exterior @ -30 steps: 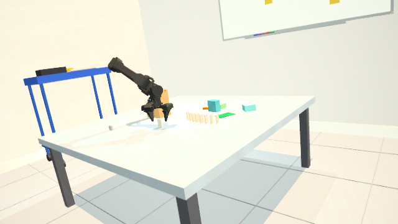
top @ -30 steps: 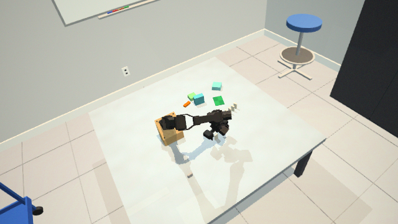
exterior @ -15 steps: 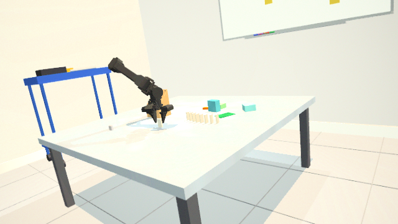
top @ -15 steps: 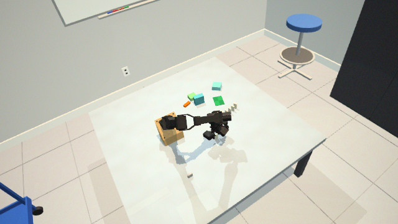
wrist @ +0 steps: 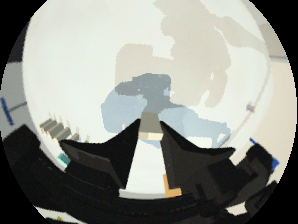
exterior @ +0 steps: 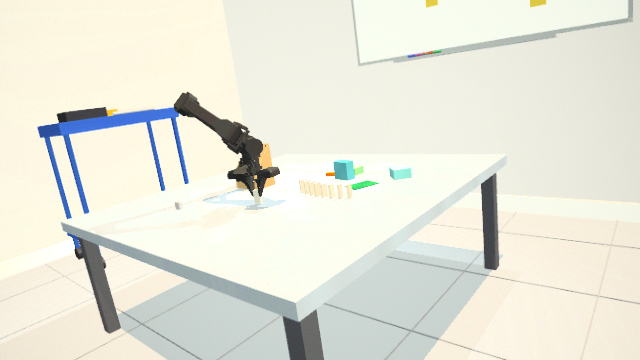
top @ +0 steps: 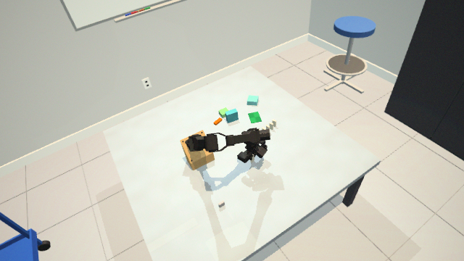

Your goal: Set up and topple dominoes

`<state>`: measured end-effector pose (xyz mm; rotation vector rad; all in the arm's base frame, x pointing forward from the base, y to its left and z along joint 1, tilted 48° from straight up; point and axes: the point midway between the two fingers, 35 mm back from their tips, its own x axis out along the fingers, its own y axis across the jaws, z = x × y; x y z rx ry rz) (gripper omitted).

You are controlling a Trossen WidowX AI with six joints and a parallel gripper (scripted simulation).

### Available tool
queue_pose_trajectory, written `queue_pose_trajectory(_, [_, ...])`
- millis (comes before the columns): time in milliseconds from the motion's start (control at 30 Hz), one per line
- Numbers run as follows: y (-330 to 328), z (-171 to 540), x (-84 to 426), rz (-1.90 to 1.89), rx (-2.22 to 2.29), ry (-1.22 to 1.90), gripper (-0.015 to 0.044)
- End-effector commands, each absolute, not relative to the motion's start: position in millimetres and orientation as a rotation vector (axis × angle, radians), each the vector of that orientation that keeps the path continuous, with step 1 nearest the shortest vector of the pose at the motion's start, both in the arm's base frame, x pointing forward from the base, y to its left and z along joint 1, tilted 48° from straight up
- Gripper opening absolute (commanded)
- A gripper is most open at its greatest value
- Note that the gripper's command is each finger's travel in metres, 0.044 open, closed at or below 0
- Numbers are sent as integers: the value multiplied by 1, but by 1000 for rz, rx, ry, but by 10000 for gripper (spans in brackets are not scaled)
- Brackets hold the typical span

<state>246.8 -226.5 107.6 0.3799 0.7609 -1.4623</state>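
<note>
Grabbing a loose domino for the row, looks like
So the end effector point(top: 252, 158) point(exterior: 258, 194) point(wrist: 149, 121) is partly closed, snug on a single upright domino point(top: 252, 159) point(exterior: 257, 198) point(wrist: 150, 125) at the desk point(top: 312, 159) point(exterior: 240, 235) point(wrist: 75, 65), well apart from the standing row point(top: 270, 125) point(exterior: 325, 190) point(wrist: 59, 131). I'd call this the pick-up step, placing not done. Next move, imo: lift it straight up, carry it to an open end without brushing the row, match spacing and facing, set it down square, then let go. Pushing comes only once every missing one is standing. As for brands or labels, I can't make out any writing, and the whiteboard point(top: 119, 7) point(exterior: 480, 25) shows no readable text either.
</note>
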Motion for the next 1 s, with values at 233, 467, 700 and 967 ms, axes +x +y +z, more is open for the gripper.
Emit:
queue_pose_trajectory(233, [-153, 170, 260, -1462, 408, 756, 107])
queue_pose_trajectory(467, [-129, 193, 253, -1480, 409, 743, 107])
queue_pose_trajectory(700, [-119, 181, 263, -1425, 328, 813, 107])
queue_pose_trajectory(967, [-48, 101, 294, -1092, -128, 1212, 107])
